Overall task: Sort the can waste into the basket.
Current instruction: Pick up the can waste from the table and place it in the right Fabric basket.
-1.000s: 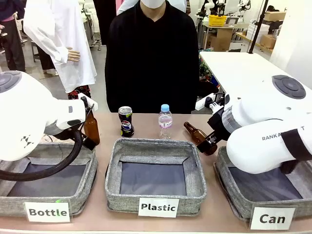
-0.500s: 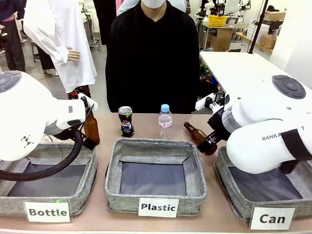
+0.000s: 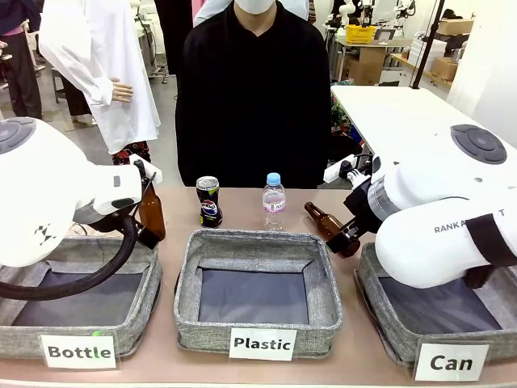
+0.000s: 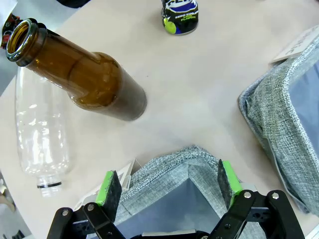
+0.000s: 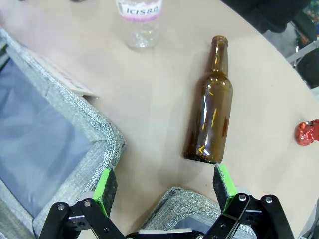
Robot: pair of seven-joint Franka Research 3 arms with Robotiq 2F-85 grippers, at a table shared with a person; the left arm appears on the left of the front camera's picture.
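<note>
A black-blue Pepsi can (image 3: 209,201) stands upright at the far side of the table, and it shows at the top of the left wrist view (image 4: 180,16). A red dented can (image 5: 307,132) lies at the right edge of the right wrist view. The grey basket labelled "Can" (image 3: 380,317) sits at the front right, with nothing visible on its dark bottom. My right gripper (image 5: 163,188) hangs open over that basket's corner (image 5: 185,200). My left gripper (image 4: 169,185) is open above the corner of the "Bottle" basket (image 4: 164,167). Neither holds anything.
A brown bottle (image 3: 151,212) stands at the far left, and another (image 3: 331,229) lies near the Can basket. A clear bottle with a blue cap (image 3: 274,202) stands mid-table. An empty clear bottle (image 4: 40,129) lies beside the left arm. The "Plastic" basket (image 3: 257,241) sits centre. A person (image 3: 252,97) stands opposite.
</note>
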